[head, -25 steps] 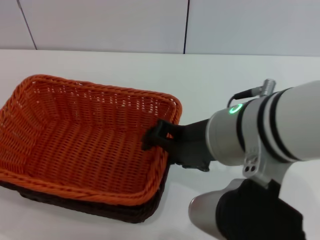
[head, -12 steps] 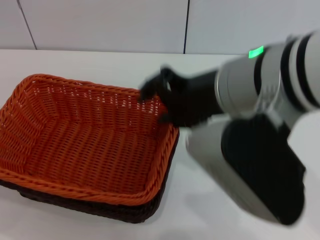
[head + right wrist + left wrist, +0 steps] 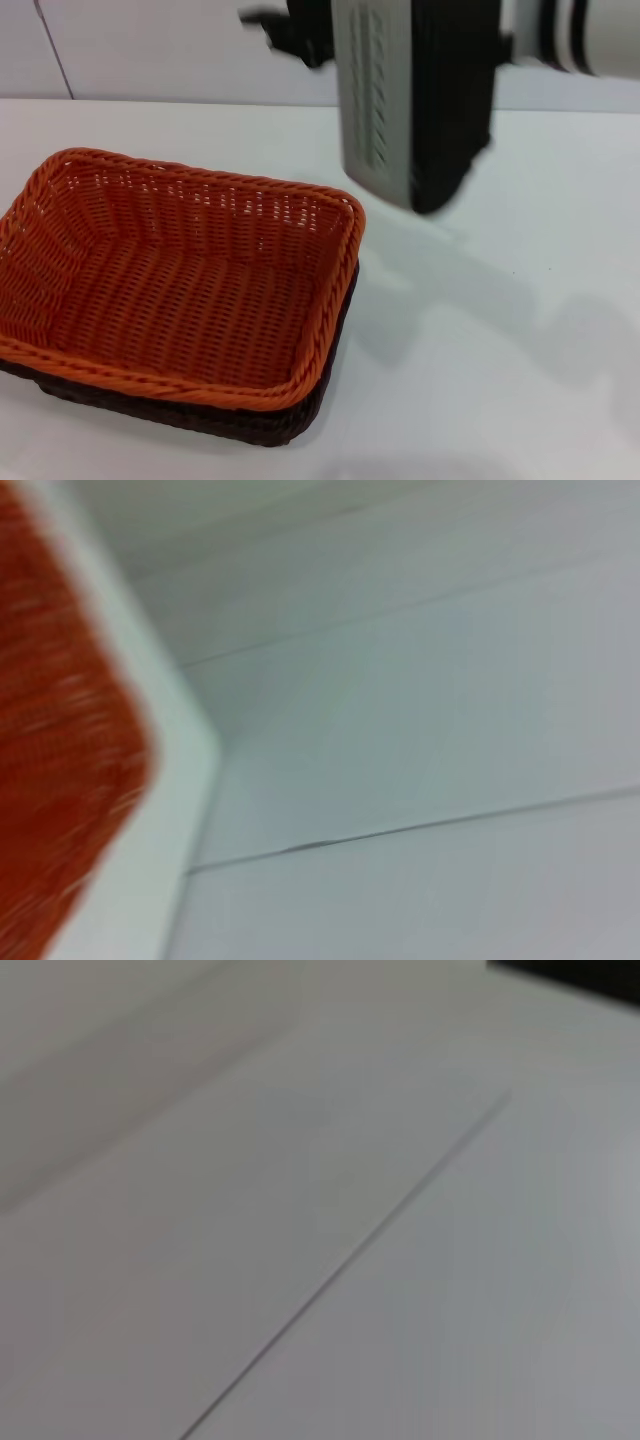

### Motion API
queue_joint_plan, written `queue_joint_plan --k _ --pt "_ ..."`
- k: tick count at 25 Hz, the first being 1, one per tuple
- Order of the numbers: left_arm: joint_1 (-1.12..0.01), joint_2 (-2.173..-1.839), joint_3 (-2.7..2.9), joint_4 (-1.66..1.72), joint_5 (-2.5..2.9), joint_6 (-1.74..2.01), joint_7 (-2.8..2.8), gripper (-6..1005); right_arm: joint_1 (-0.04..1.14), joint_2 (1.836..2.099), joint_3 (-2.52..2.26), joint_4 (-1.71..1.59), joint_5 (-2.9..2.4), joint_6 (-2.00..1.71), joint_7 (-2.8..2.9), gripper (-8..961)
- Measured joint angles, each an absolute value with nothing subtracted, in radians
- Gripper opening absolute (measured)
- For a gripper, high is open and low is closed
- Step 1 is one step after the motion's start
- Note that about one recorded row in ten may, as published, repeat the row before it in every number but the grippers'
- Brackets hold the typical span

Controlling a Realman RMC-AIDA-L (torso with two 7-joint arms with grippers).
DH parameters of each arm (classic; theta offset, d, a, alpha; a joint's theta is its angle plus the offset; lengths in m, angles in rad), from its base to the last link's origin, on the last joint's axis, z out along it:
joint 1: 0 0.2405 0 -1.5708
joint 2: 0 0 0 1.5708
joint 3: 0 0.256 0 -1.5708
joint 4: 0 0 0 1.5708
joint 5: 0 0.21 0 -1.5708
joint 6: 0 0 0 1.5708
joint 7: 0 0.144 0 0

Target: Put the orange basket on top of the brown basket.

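Observation:
The orange basket (image 3: 170,280) rests on top of the brown basket (image 3: 250,425) at the left of the white table in the head view. Only the brown basket's dark lower edge shows under the orange rim. My right gripper (image 3: 272,24) is lifted high above the far right corner of the baskets, near the top of the head view, blurred and clear of them. It holds nothing that I can see. A blurred patch of the orange basket (image 3: 60,740) shows in the right wrist view. My left gripper is out of view.
The white table (image 3: 500,300) stretches to the right of the baskets. A panelled wall (image 3: 150,50) stands behind the table. My right arm's forearm (image 3: 415,100) hangs over the table's middle. The left wrist view shows pale flat panels and a dark edge at the top right corner.
My right gripper has let go of the orange basket's right rim and risen up and back. The orange basket stays on the brown basket.

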State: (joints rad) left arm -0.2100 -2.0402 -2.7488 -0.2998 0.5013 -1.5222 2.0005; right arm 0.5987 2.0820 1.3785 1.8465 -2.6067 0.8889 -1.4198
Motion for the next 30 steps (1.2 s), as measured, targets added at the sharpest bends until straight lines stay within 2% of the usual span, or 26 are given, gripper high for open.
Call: queue_joint_plan --k 2,3,4,7,9,21,30 --pt "-0.202 -2.032 -2.741 -0.303 0.530 -1.503 2.000 798 0.595 2.082 1.369 1.788 -2.566 0.741 -1.352 471" --pt "-0.191 -2.007 -2.731 -0.311 0.618 -1.460 1.998 798 0.593 2.082 1.363 1.757 -2.532 0.663 -1.327 471" --pt "-0.191 -1.997 -2.730 -0.315 0.650 -1.451 1.998 798 0.586 2.081 1.344 1.697 -2.457 0.518 -1.302 471" --pt "-0.191 -1.990 -2.729 -0.320 0.682 -1.443 1.998 799 0.569 2.082 1.308 1.649 -2.416 0.377 -1.297 471" --pt "-0.196 -1.975 -2.729 -0.368 0.752 -1.428 1.991 799 0.530 2.085 1.225 1.589 -2.406 0.127 -1.295 471" --pt "-0.210 -1.992 -2.744 -0.414 0.762 -1.358 1.983 798 0.504 2.081 1.124 1.395 -2.089 -0.500 -1.291 471" --pt "-0.207 -1.986 -2.744 -0.415 0.768 -1.356 1.985 799 0.388 2.083 0.979 1.337 -1.902 -0.818 -1.289 470"
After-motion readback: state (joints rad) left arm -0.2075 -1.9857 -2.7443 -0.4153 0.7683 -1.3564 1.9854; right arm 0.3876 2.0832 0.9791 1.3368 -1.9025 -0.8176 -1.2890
